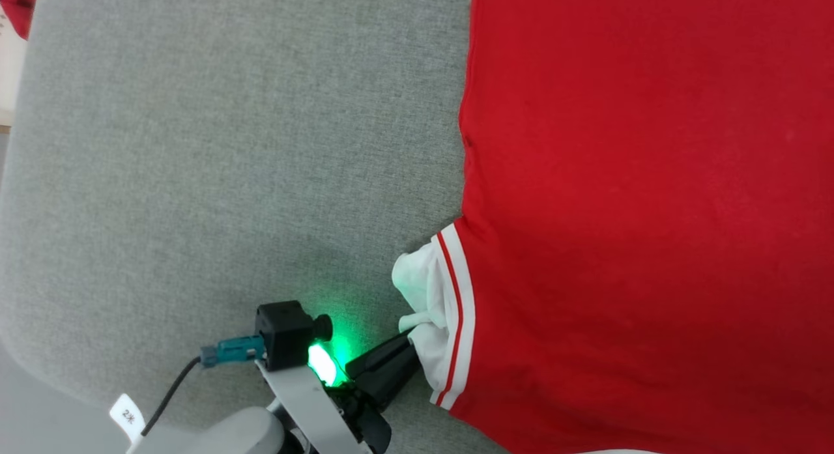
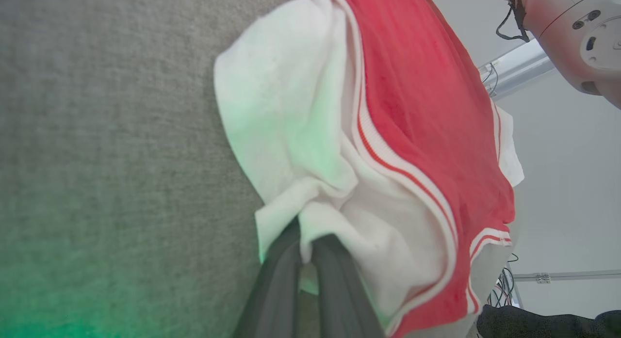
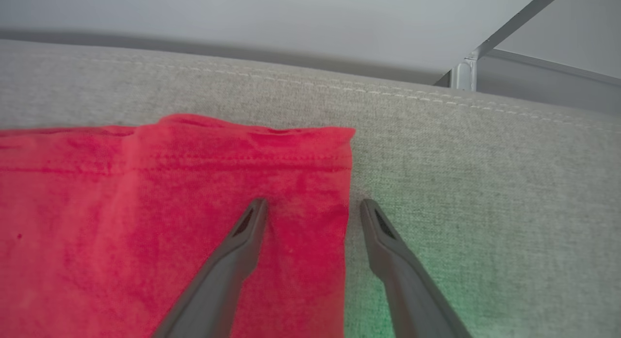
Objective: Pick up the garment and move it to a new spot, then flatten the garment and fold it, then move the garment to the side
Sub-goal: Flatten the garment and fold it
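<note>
The garment (image 1: 645, 200) lies spread on the grey surface, its plain red side up, covering the right half of the head view. A white sleeve (image 1: 423, 297) with red-and-white striped trim bunches at its left edge. My left gripper (image 1: 405, 344) is shut on that white sleeve (image 2: 301, 134), pinching a fold of cloth between its dark fingers (image 2: 279, 284). My right gripper (image 3: 313, 209) stands open over a red corner of the garment (image 3: 194, 207), one finger on the cloth and the other on bare grey fabric. The letters and number are hidden.
The grey cushioned surface (image 1: 228, 167) stretches to the left, with a stitched seam at its edge (image 3: 339, 88). A small red scrap (image 1: 18, 8) lies off its top-left corner. Part of the robot's pale body (image 2: 577, 37) and cables (image 2: 504, 289) stand beyond the garment.
</note>
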